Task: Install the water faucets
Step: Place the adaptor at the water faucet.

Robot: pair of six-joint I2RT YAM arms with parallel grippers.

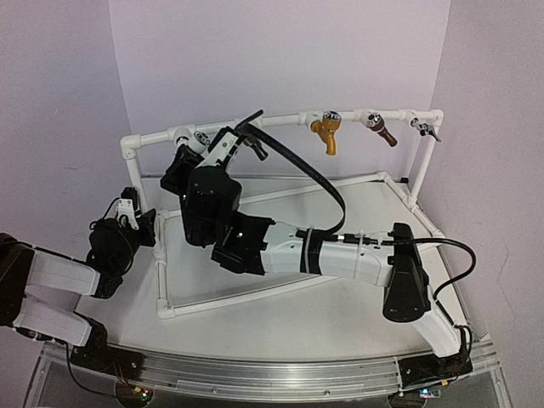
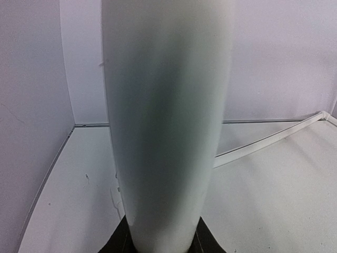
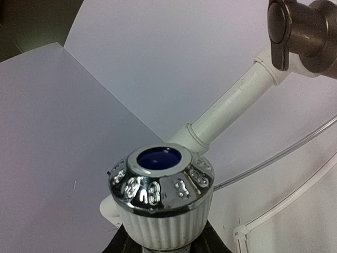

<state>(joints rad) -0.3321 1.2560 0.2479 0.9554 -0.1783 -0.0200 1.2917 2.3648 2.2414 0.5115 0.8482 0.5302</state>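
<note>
White-black arms [image 1: 340,255], black cables [image 1: 327,183], perhaps strapped

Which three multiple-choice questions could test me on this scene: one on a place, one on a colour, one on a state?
1. Where on the top rail does the gold-yellow tap hang?
A. at the far right end
B. between the black tap and the brown tap
C. at the far left end

2. What colour is the centre of the cap on the white tap?
A. red
B. blue
C. green

3. What is the left gripper doing?
A. hanging open
B. gripping a white pipe
C. gripping the brown tap

Answers: 1 B, the top view shows it between them; 2 B, the right wrist view shows a blue disc; 3 B, the pipe fills the gap between its fingers.
</note>
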